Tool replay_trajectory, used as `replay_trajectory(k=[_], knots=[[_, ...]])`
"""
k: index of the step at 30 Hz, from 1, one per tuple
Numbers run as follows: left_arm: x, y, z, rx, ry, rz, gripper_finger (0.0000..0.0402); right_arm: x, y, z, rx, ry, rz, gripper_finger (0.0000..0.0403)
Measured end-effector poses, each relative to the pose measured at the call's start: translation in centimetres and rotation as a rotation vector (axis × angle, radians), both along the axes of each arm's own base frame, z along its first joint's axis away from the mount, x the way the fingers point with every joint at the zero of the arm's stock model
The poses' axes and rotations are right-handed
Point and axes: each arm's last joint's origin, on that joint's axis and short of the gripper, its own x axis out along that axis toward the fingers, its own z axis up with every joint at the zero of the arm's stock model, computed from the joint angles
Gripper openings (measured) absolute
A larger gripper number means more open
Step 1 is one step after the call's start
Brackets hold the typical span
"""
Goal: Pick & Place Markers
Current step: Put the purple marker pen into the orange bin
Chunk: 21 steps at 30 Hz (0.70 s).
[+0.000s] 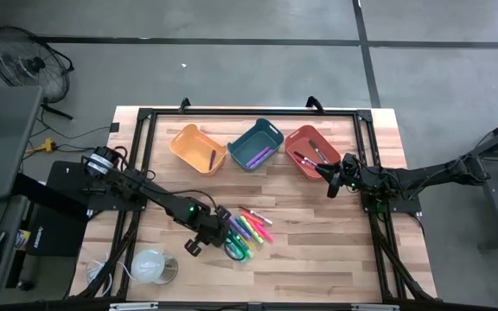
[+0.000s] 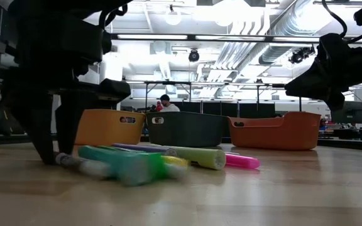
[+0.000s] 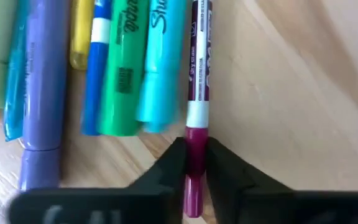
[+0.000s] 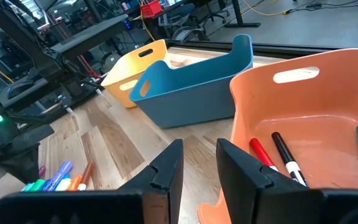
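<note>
Several bright markers [image 1: 247, 229] lie side by side on the wooden table, between its middle and near edge; they also show in the low view [image 2: 149, 160] and the left wrist view [image 3: 123, 68]. At the pile's left end my left gripper [image 1: 217, 243] [image 3: 194, 149] is down at the table and shut on a white marker with a magenta cap [image 3: 199, 74]. My right gripper [image 1: 331, 180] [image 4: 199, 155] hangs open and empty above the table, by the near rim of the red bin [image 4: 316, 112]. That bin holds red, black and green markers. My left gripper pinches the magenta cap end [image 3: 195, 140] of the white marker between its two fingers [image 3: 169, 165]. They come from above, pointing down, and lie across the marker. The marker lies flat on the table beside the teal one; its body points away from the fingers.
Three bins stand in a row toward the far edge: yellow-orange [image 1: 197, 147], blue [image 1: 255, 144], red [image 1: 311, 151]. The first holds one marker, the second two. A white round cup-like thing [image 1: 150, 265] sits near the table's near-left corner. A black frame [image 1: 145, 117] runs around the table.
</note>
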Motion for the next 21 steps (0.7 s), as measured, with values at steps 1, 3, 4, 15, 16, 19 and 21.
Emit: replay_trajectory(k=[1, 3, 4, 15, 16, 19, 21], knots=[[0.0, 0.0, 0.0, -0.009, 0.006, -0.003, 0.0026, 0.0, 0.0, 0.0, 0.000, 0.000, -0.001, 0.0085], [0.0, 0.0, 0.0, -0.031, 0.018, 0.004, 0.0023, 0.0, 0.0, 0.0, 0.000, 0.000, 0.000, 0.0085], [0.0, 0.0, 0.0, -0.033, 0.020, 0.010, 0.0023, 0.0, 0.0, 0.0, 0.000, 0.000, -0.001, 0.0085], [-0.9, 0.0, 0.6, -0.123, 0.113, 0.034, 0.0023, 0.0, 0.0, 0.0, 0.000, 0.000, 0.000, 0.0085], [-1.2, 0.0, 0.8, -0.138, 0.122, 0.034, 0.0023, 0.0, 0.0, 0.0, 0.000, 0.000, 0.000, 0.0085], [-1.7, 0.2, 2.0, -0.161, 0.124, 0.051, 0.0023, 0.0, 0.0, 0.0, 0.000, 0.000, 0.000, 0.0085], [-2.0, 0.4, 3.1, -0.170, 0.117, 0.072, 0.0023, 0.0, 0.0, 0.0, 0.000, 0.000, 0.000, 0.0085]])
